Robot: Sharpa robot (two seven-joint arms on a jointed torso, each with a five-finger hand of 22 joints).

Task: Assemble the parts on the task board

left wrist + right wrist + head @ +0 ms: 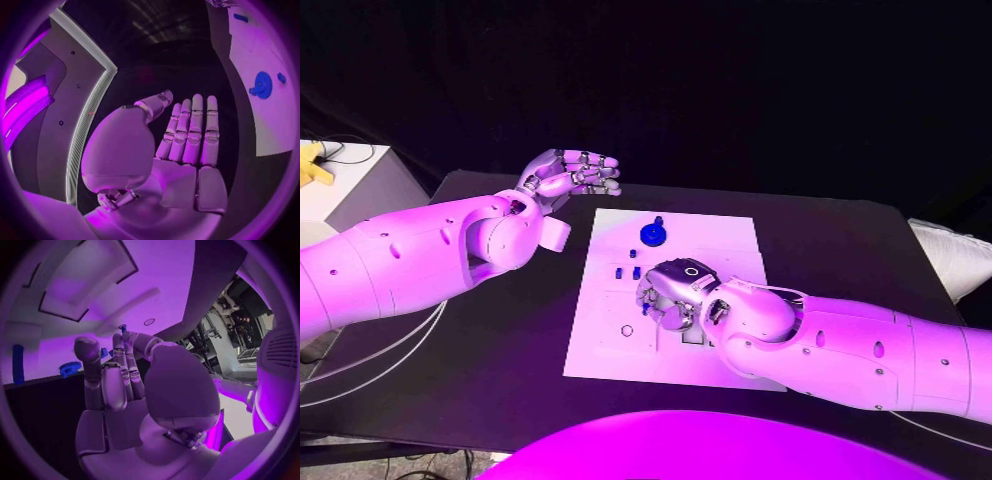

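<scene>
The white task board (718,235) lies mid-table. A round blue gear (653,233) stands near its far edge, also seen as the gear (261,85) and the gear (70,369). Small blue parts (626,272) sit left of centre. My right hand (678,292) is low over the board's middle; in the right wrist view its thumb and a finger meet on a small blue peg (122,328). My left hand (567,175) hangs raised off the board's far left corner. In the left wrist view the left hand (187,135) has straight fingers and a bare palm.
The black table (877,240) runs around the board. A white stand with a yellow object (315,165) is at the far left. A pale cushion-like thing (956,255) lies at the right edge. Cables (372,360) hang by the left arm.
</scene>
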